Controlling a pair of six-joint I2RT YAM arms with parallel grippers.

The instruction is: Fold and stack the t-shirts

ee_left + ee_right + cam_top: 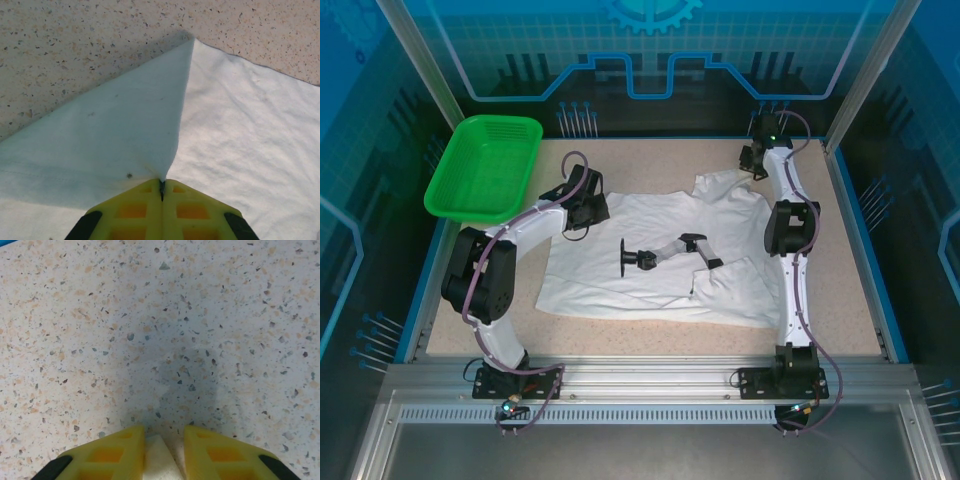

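Left wrist view: left hand (pixel 161 184) pressed together, pinching a raised fold of the t-shirt (pixel 240 125); the cloth tents away from the fingers toward 12 o'clock.
Right wrist view: right hand (pixel 164 432) partly spread, with a tip of white cloth between the fingers, not visibly clamped.
T-shirt place: spread at the middle of the surface (pixel 620 340) in the top view, black print (pixel 640 258) facing up; left hand at its 10 o'clock corner, right hand at its 1 o'clock corner.
Step in hand: probably taking both far corners to begin a fold.
Doing it well: seat the right pinch fully before lifting; raise both corners level so the crease lands straight.
Around: green basket (pixel 500 120) at 10 o'clock, apart from the shirt.
In the way: the arms' own links run along both shirt edges; cloth drawn toward 6 o'clock may snag them.
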